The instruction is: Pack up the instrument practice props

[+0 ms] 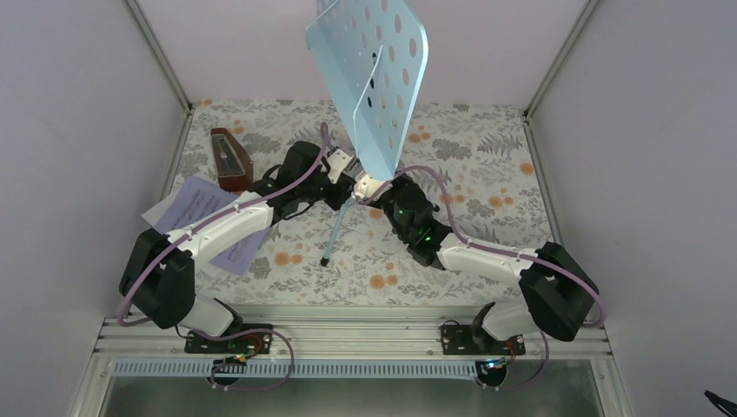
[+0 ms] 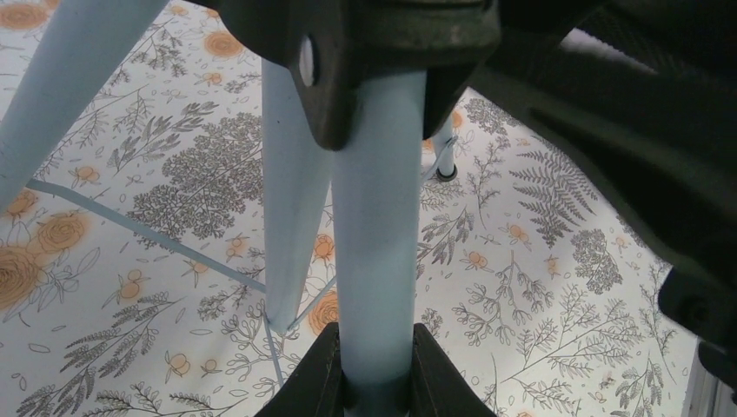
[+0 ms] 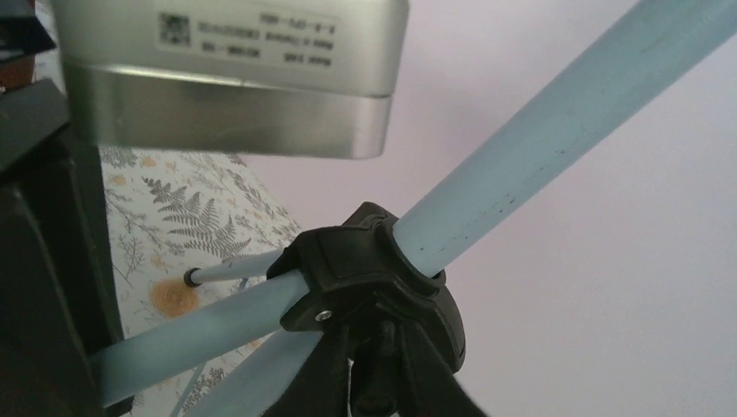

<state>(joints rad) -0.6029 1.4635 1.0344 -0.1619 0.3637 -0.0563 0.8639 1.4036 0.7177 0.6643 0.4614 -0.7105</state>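
Observation:
The pale-blue perforated music stand (image 1: 374, 69) stands tilted over the middle of the table, one leg (image 1: 335, 234) reaching to the cloth. My left gripper (image 1: 341, 165) is shut on one of its legs, just below the black leg hub (image 2: 382, 52). My right gripper (image 1: 369, 187) is opening close to that same hub (image 3: 365, 278). The reddish-brown pyramid metronome (image 1: 230, 161) stands at the back left. White and lilac sheet-music pages (image 1: 195, 204) lie under my left arm.
The table has a floral cloth (image 1: 469, 156) and is boxed in by pale walls on three sides. The stand's other legs (image 2: 291, 200) splay out close to both grippers. The left wrist's silver camera housing (image 3: 235, 87) sits right beside the right gripper.

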